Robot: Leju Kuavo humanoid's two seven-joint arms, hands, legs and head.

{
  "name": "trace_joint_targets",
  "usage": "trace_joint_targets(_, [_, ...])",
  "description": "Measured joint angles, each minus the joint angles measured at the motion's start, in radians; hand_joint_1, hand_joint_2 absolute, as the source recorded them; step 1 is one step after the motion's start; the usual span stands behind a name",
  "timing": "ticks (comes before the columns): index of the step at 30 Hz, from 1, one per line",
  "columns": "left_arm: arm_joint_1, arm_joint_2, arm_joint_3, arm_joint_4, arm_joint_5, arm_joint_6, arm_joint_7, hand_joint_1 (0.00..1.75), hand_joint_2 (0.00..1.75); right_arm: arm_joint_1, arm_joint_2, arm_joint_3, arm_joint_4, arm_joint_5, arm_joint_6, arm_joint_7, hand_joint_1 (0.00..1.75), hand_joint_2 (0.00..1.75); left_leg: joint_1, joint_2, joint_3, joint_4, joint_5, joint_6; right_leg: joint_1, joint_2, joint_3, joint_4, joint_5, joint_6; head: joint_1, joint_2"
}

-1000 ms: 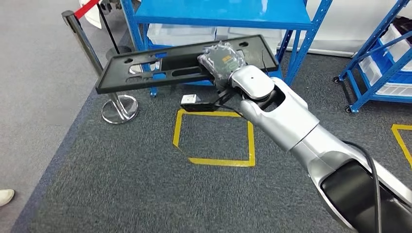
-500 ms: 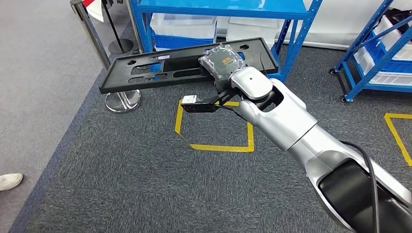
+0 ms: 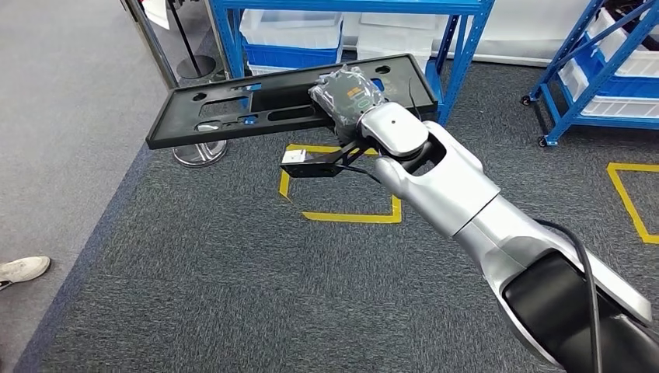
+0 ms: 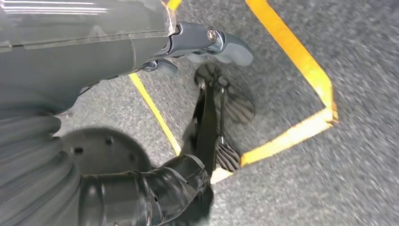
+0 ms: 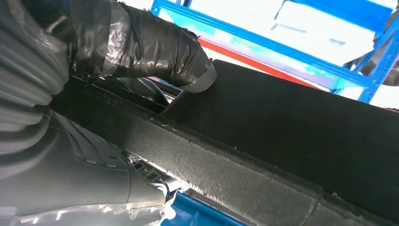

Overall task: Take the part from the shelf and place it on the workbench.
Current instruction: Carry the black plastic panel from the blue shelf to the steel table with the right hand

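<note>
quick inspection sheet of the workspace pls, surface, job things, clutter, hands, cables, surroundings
surface: grey carpet floor with a yellow tape square; no workbench seen
job's things: long black part, slotted, held above the floor, tilted
clutter: nothing seen
hands: right hand grips the part near one end; left hand hangs over the floor, holding nothing
cables: black cable along the right arm
surroundings: blue shelf with white bins, stanchion base, a person's shoe
</note>
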Motion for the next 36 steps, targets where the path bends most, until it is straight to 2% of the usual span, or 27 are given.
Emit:
trace_joint_targets(1, [-0.001,0.000,0.000,0.000,0.000,0.000,-0.001,0.00,1.75,-0.004,0.001,0.000,0.000,0.000,0.000,0.000,1.75,1.75,-0.004,-0.001,0.039,-0.061,-0.023,0.006,0.000,-0.001,-0.005,-0.001,0.012,0.004,0.000,0.000])
trace_joint_targets(2, [-0.001,0.000,0.000,-0.001,0.000,-0.001,-0.001,0.00,1.75,-0.007,0.002,0.000,0.001,0.001,0.000,0.000,1.75,1.75,-0.008,-0.001,0.056,-0.099,-0.035,0.013,-0.001,-0.002,-0.009,-0.006,0.025,0.010,0.000,0.000])
trace_joint_targets(4, [0.000,-0.001,0.001,-0.001,0.000,-0.001,-0.001,0.00,1.75,-0.008,0.001,0.000,0.004,0.001,0.000,-0.001,1.75,1.75,-0.007,0.000,0.043,-0.114,-0.016,0.027,-0.003,-0.001,-0.015,-0.015,0.040,0.021,0.000,0.000])
trace_joint_targets(5, [-0.001,-0.001,0.001,-0.001,0.000,-0.001,-0.002,0.00,1.75,-0.008,0.000,0.001,0.007,0.001,0.000,-0.001,1.75,1.75,-0.005,0.002,0.035,-0.117,-0.002,0.036,-0.004,0.002,-0.023,-0.005,0.018,0.027,0.000,0.000])
trace_joint_targets(6, [0.000,-0.001,0.002,-0.001,0.000,-0.001,-0.002,0.00,1.75,-0.007,-0.001,0.001,0.009,0.001,0.000,-0.002,1.75,1.75,-0.002,0.005,0.023,-0.120,0.014,0.044,-0.006,0.006,-0.033,0.024,-0.025,0.032,0.000,0.000])
trace_joint_targets(8, [0.000,-0.002,0.005,-0.001,0.000,0.000,-0.004,0.00,1.75,-0.008,-0.002,0.002,0.012,0.002,0.000,-0.002,1.75,1.75,-0.001,0.008,-0.009,-0.119,0.043,0.055,-0.012,0.010,-0.058,0.139,-0.141,0.040,0.002,0.000])
trace_joint_targets(9, [0.000,-0.001,0.006,-0.001,0.001,0.000,-0.005,0.00,1.75,-0.008,-0.002,0.002,0.012,0.003,0.000,-0.002,1.75,1.75,-0.001,0.008,-0.028,-0.118,0.057,0.055,-0.015,0.010,-0.068,0.205,-0.176,0.043,0.002,0.000])
trace_joint_targets(10, [0.001,-0.001,0.007,-0.001,0.002,0.000,-0.008,0.00,1.75,-0.008,-0.002,0.002,0.013,0.005,0.001,-0.002,1.75,1.75,-0.001,0.008,-0.048,-0.116,0.070,0.054,-0.018,0.010,-0.070,0.257,-0.184,0.046,0.002,0.000])
trace_joint_targets(11, [0.002,-0.001,0.007,-0.001,0.004,-0.003,-0.015,0.00,1.75,-0.008,-0.002,0.003,0.013,0.006,0.003,-0.001,1.75,1.75,0.000,0.008,-0.068,-0.114,0.082,0.052,-0.021,0.010,-0.061,0.284,-0.165,0.048,0.002,0.000])
trace_joint_targets(12, [0.002,-0.001,0.007,-0.001,0.008,-0.006,-0.021,0.00,1.75,-0.008,-0.002,0.004,0.013,0.008,0.005,0.000,1.75,1.75,0.000,0.008,-0.087,-0.111,0.093,0.049,-0.023,0.010,-0.036,0.280,-0.132,0.049,0.001,0.000])
trace_joint_targets(13, [0.002,-0.001,0.008,-0.001,0.012,-0.011,-0.027,0.00,1.75,-0.009,-0.002,0.005,0.011,0.009,0.007,0.002,1.75,1.75,0.001,0.007,-0.104,-0.106,0.103,0.044,-0.025,0.010,0.006,0.244,-0.106,0.049,0.002,0.000])
trace_joint_targets(14, [0.002,-0.001,0.010,-0.001,0.017,-0.014,-0.032,0.00,1.75,-0.010,-0.002,0.006,0.009,0.011,0.009,0.003,1.75,1.75,0.001,0.007,-0.118,-0.100,0.111,0.039,-0.025,0.010,0.064,0.183,-0.103,0.048,0.002,0.000])
trace_joint_targets(15, [0.002,-0.001,0.011,-0.001,0.021,-0.017,-0.033,0.00,1.75,-0.013,-0.001,0.006,0.006,0.011,0.010,0.003,1.75,1.75,0.000,0.007,-0.129,-0.093,0.118,0.033,-0.023,0.010,0.121,0.111,-0.124,0.045,0.001,0.000])
trace_joint_targets(16, [0.002,-0.001,0.013,-0.001,0.025,-0.018,-0.033,0.00,1.75,-0.016,0.001,0.006,0.003,0.011,0.010,0.003,1.75,1.75,-0.001,0.007,-0.135,-0.088,0.124,0.025,-0.021,0.010,0.163,0.052,-0.150,0.041,0.001,0.000])
trace_joint_targets(17, [0.002,-0.001,0.015,-0.001,0.027,-0.019,-0.034,0.00,1.75,-0.020,0.003,0.007,0.000,0.012,0.011,0.003,1.75,1.75,-0.002,0.008,-0.138,-0.086,0.131,0.018,-0.018,0.011,0.188,0.014,-0.171,0.036,0.001,0.000])
trace_joint_targets(19, [0.001,0.000,0.019,-0.001,0.030,-0.019,-0.033,0.00,1.75,-0.027,0.007,0.008,-0.001,0.012,0.013,0.003,1.75,1.75,0.001,0.009,-0.143,-0.086,0.143,0.004,-0.016,0.011,0.186,-0.003,-0.167,0.021,0.001,0.000])
trace_joint_targets(20, [0.000,0.001,0.020,-0.001,0.031,-0.019,-0.032,0.00,1.75,-0.029,0.008,0.009,-0.001,0.012,0.015,0.003,1.75,1.75,0.003,0.007,-0.149,-0.077,0.133,-0.001,-0.017,0.009,0.181,-0.004,-0.159,0.011,0.001,0.000])
trace_joint_targets(21, [0.001,0.002,0.022,-0.001,0.032,-0.019,-0.031,0.00,1.75,-0.032,0.011,0.009,-0.001,0.012,0.016,0.003,1.75,1.75,0.005,0.006,-0.162,-0.049,0.109,-0.005,-0.019,0.008,0.175,-0.006,-0.150,0.001,0.001,0.000])
trace_joint_targets(24, [0.003,0.002,0.024,-0.001,0.033,-0.020,-0.028,0.00,1.75,-0.036,0.019,0.011,-0.001,0.012,0.017,0.003,1.75,1.75,0.007,0.003,-0.229,0.134,-0.007,-0.012,-0.013,0.006,0.147,-0.006,-0.127,-0.014,0.001,0.000])
trace_joint_targets(25, [0.003,0.002,0.024,-0.001,0.033,-0.020,-0.027,0.00,1.75,-0.037,0.021,0.011,-0.001,0.012,0.018,0.003,1.75,1.75,0.007,0.003,-0.242,0.185,-0.025,-0.012,-0.009,0.007,0.137,-0.004,-0.120,-0.015,0.001,0.000])
trace_joint_targets(26, [0.003,0.002,0.024,-0.001,0.034,-0.020,-0.027,0.00,1.75,-0.036,0.022,0.011,-0.001,0.012,0.019,0.003,1.75,1.75,0.006,0.003,-0.238,0.200,-0.025,-0.011,-0.006,0.007,0.129,-0.003,-0.114,-0.015,0.001,0.000])
trace_joint_targets(27, [0.003,0.003,0.024,-0.001,0.034,-0.021,-0.026,0.00,1.75,-0.037,0.022,0.011,-0.001,0.012,0.020,0.003,1.75,1.75,0.005,0.002,-0.213,0.176,-0.009,-0.007,-0.002,0.007,0.122,-0.001,-0.110,-0.015,0.001,0.000])
trace_joint_targets(28, [0.003,0.003,0.024,-0.001,0.034,-0.021,-0.025,0.00,1.75,-0.037,0.023,0.012,-0.001,0.012,0.021,0.003,1.75,1.75,0.002,0.001,-0.168,0.115,0.015,0.001,0.000,0.007,0.117,0.000,-0.106,-0.015,0.001,0.000])
trace_joint_targets(30, [0.004,0.006,0.024,-0.001,0.034,-0.022,-0.023,0.00,1.75,-0.040,0.023,0.012,-0.001,0.012,0.020,0.003,1.75,1.75,-0.006,-0.001,-0.078,-0.021,0.042,0.020,0.003,0.007,0.111,0.002,-0.101,-0.011,0.001,0.000])
trace_joint_targets(31, [0.004,0.007,0.025,-0.001,0.034,-0.022,-0.022,0.00,1.75,-0.041,0.024,0.012,0.000,0.012,0.020,0.003,1.75,1.75,-0.011,-0.002,-0.051,-0.064,0.046,0.027,0.003,0.006,0.109,0.002,-0.098,-0.007,0.001,0.000])
trace_joint_targets(32, [0.004,0.008,0.025,-0.001,0.034,-0.021,-0.021,0.00,1.75,-0.041,0.024,0.012,0.000,0.012,0.019,0.004,1.75,1.75,-0.014,-0.002,-0.042,-0.084,0.045,0.031,0.002,0.005,0.108,0.000,-0.094,-0.003,0.001,0.000])
trace_joint_targets(36, [0.004,0.007,0.026,-0.001,0.034,-0.018,-0.018,0.00,1.75,-0.045,0.024,0.012,0.002,0.012,0.018,0.004,1.75,1.75,-0.016,0.000,-0.044,-0.102,0.057,0.023,0.005,0.002,0.102,-0.003,-0.086,-0.005,0.001,0.000])
